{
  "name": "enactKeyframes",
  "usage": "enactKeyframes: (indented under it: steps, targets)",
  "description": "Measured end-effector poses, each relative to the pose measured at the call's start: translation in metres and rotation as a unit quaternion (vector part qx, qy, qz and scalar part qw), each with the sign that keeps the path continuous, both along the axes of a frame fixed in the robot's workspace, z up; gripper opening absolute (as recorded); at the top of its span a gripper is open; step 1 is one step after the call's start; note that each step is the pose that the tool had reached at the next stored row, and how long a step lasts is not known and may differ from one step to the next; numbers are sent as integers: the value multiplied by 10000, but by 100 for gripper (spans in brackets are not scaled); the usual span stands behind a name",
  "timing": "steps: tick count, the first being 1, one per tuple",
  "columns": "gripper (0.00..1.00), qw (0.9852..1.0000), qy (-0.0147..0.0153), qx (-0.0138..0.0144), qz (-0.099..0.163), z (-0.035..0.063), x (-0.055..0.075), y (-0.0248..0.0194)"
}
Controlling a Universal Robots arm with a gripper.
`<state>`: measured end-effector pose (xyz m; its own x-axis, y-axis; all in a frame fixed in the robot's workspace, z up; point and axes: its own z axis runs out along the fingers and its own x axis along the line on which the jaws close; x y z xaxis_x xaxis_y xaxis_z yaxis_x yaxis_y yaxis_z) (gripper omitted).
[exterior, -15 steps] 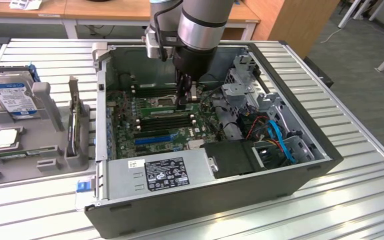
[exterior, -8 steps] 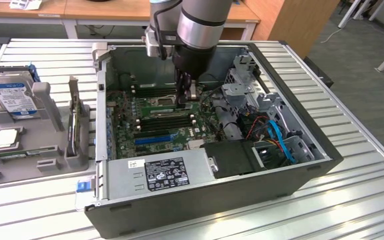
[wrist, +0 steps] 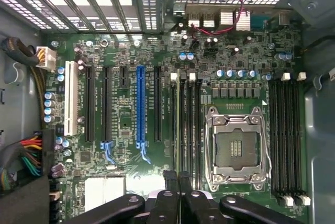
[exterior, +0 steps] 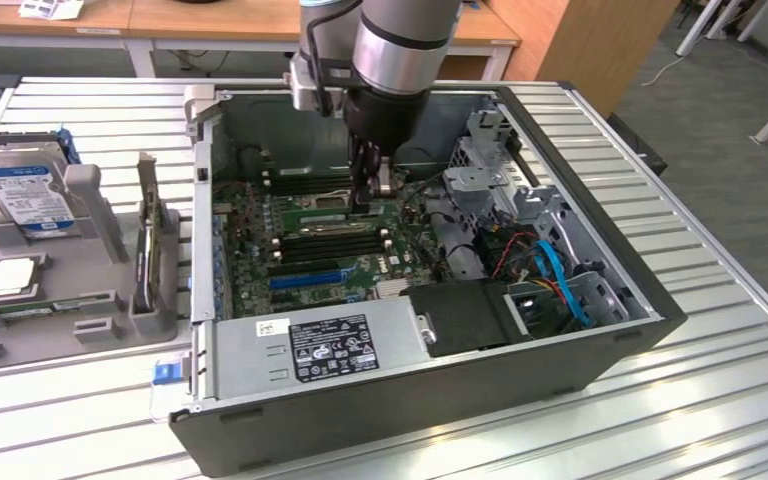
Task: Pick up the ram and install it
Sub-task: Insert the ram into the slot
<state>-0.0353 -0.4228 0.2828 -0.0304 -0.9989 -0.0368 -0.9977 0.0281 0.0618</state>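
End effector (wrist: pixel 179 176) closed, pointing down over motherboard (wrist: pixel 125 124)

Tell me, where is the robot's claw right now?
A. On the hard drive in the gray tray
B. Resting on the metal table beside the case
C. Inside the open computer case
C: the claw hangs inside the open computer case, just above the green board with its long slots.
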Motion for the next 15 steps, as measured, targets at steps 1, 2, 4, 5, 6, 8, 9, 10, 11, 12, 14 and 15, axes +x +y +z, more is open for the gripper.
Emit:
enactKeyframes:
  steps: [1, 2, 4, 5, 6, 8, 9, 10, 11, 12, 14, 15]
  targets:
    - [12, 10000, 0, -1, 0, 0, 0, 6]
    - [12, 10000, 0, -1, 0, -1, 0, 11]
    - [12, 10000, 0, 0, 0, -3, 0, 19]
    - [12, 10000, 0, 0, 0, -3, 0, 22]
    - [12, 10000, 0, 0, 0, -3, 0, 23]
    - [12, 10000, 0, 0, 0, -4, 0, 23]
    - [12, 10000, 0, 0, 0, -3, 0, 24]
    - [12, 10000, 0, 0, 0, -3, 0, 24]
    - [12, 10000, 0, 0, 0, -4, 0, 24]
    - [12, 10000, 0, 1, 0, -8, 0, 25]
    - [12, 10000, 0, 2, 0, -23, 0, 24]
    - [12, 10000, 0, 3, 0, -33, 0, 24]
